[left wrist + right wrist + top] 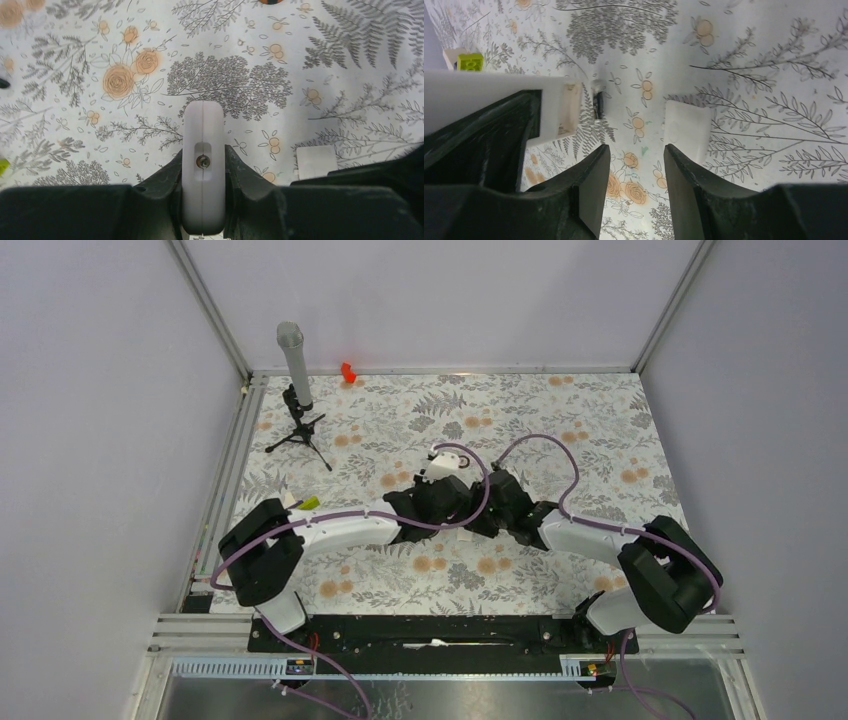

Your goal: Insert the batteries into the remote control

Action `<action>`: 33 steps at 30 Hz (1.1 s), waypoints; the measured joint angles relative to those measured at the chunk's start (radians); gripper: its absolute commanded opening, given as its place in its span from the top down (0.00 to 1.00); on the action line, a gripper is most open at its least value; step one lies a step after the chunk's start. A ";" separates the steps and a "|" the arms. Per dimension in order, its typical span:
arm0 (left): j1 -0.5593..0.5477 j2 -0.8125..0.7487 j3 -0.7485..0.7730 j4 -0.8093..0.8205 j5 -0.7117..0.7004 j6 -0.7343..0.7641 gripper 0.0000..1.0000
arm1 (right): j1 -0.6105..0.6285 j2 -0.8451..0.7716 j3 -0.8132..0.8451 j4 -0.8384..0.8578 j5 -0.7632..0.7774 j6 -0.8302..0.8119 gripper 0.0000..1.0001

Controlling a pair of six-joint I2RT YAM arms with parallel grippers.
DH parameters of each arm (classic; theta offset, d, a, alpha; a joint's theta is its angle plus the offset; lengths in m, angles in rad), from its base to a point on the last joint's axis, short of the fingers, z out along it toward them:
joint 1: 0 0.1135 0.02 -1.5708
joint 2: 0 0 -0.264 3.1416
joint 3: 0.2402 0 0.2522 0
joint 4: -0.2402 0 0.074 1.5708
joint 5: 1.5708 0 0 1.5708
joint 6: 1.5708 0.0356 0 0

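Observation:
My left gripper is shut on the remote control, a slim white body seen end-on, with a slot and a small metal contact in its end. In the right wrist view the remote control comes in from the left, its open end facing a small dark battery lying on the cloth just past it. My right gripper hangs open above the cloth, nothing between its fingers, a little nearer than the battery. In the top view both arms meet over the middle of the table and hide these things.
A small flat white cover piece lies just in front of the right gripper, also the cover piece in the left wrist view. A yellow-green toy block lies at the left. A tripod with a grey tube and a red bit stand at the back.

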 measured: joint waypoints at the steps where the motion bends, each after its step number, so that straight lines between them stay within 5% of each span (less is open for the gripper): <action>1: -0.011 0.000 0.000 0.010 -0.013 0.026 1.00 | -0.003 0.001 -0.010 0.010 -0.001 0.018 0.52; 8: -0.129 0.030 0.034 0.034 -0.148 0.124 1.00 | -0.054 -0.010 -0.118 0.033 0.012 0.131 0.54; 14: -0.089 0.000 0.028 0.022 -0.152 0.090 1.00 | -0.060 -0.025 -0.102 0.023 -0.003 0.118 0.52; 27: 0.181 -0.645 -0.259 0.185 0.072 0.002 1.00 | 0.040 0.123 0.231 -0.202 0.097 0.026 0.43; 33: 0.237 -0.814 -0.337 0.266 0.135 0.028 1.00 | 0.109 0.271 0.374 -0.359 0.225 0.026 0.56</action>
